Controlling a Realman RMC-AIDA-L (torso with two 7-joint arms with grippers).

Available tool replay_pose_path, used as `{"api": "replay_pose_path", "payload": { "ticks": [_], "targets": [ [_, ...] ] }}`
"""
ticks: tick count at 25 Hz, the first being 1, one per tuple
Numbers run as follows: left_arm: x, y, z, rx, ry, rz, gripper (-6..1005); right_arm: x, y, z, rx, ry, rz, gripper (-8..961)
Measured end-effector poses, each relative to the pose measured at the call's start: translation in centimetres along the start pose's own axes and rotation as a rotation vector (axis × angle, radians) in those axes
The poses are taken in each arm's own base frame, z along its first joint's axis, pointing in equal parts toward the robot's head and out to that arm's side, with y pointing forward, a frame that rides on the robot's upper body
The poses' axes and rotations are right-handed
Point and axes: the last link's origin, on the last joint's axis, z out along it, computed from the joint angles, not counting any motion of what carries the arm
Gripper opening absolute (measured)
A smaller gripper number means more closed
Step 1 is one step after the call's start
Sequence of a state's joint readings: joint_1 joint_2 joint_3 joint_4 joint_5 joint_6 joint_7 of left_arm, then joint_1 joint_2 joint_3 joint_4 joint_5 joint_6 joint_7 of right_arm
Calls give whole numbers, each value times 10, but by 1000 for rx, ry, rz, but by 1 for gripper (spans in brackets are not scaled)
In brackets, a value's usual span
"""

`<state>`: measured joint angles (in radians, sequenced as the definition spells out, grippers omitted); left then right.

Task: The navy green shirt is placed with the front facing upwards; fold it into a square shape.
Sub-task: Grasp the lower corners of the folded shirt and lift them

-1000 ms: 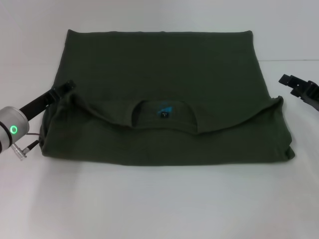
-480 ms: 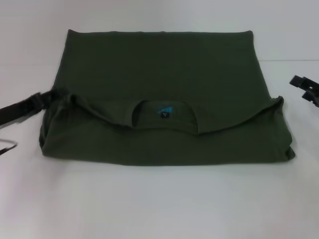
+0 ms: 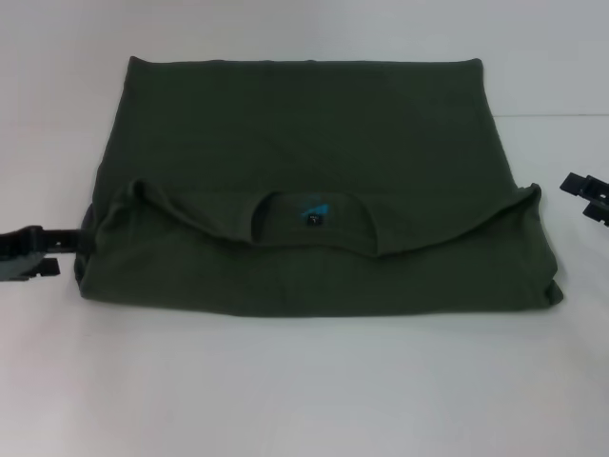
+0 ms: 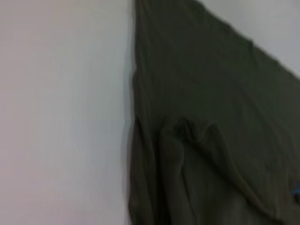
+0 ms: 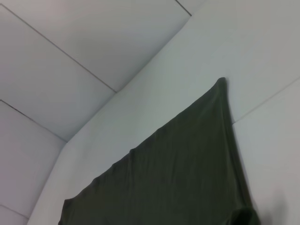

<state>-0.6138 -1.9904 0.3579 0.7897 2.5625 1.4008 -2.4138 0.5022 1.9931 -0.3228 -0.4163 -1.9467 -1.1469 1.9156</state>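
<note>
we see the navy green shirt [image 3: 304, 181] lying flat across the middle of the white tabletop [image 3: 304, 381], already folded into a wide, roughly rectangular block. its plain green back shows on the far half, with a straight far edge. the near layer is doubled over toward us, so the collar [image 3: 312, 221] sits near the centre, curved edge facing the near side, and a small blue print [image 3: 315, 209] with a dark tag shows inside it. the folded shoulder line runs in a shallow curve from the left bump to the right corner.

our left end effector [image 3: 33, 255] sits low at the left edge of the scene, just beside the shirt's near-left side, holding nothing; its dark fingers point toward the cloth, but we cannot tell whether they touch it or how wide they stand. our right end effector [image 3: 588, 195] is at the far right edge, apart from the shirt's right corner and over bare tabletop, also empty; we cannot tell how far its fingers are spread.

the left wrist view shows the shirt's bunched left edge against the tabletop. the right wrist view shows a far corner of the shirt, with pale wall panels [image 5: 70, 56] beyond.
</note>
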Motion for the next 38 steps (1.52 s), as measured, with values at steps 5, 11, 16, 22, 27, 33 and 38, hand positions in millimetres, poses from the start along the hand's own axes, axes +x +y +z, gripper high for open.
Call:
{"api": "replay_pose_path", "payload": {
  "ticks": [5, 11, 16, 22, 27, 33, 38],
  "targets": [
    [1, 6, 8, 10, -20, 29, 777, 2, 3, 3, -7, 13, -6, 833],
    [-2, 9, 20, 19, -38, 46, 774, 3, 4, 5, -9, 18, -6, 832],
    [-6, 12, 28, 27, -67, 72, 772, 3, 4, 5, -10, 22, -4, 831],
    [-9, 15, 31, 19, -85, 73, 769, 4, 4, 6, -8, 23, -4, 831],
    [-10, 18, 33, 17, -101, 77, 766, 3, 4, 7, -6, 22, -6, 830],
    [-11, 20, 37, 18, -123, 76, 763, 3, 4, 6, -4, 21, -7, 829],
    [-12, 20, 40, 53, -142, 121, 644, 4, 2, 5, 1, 20, -1, 828]
  ]
}}
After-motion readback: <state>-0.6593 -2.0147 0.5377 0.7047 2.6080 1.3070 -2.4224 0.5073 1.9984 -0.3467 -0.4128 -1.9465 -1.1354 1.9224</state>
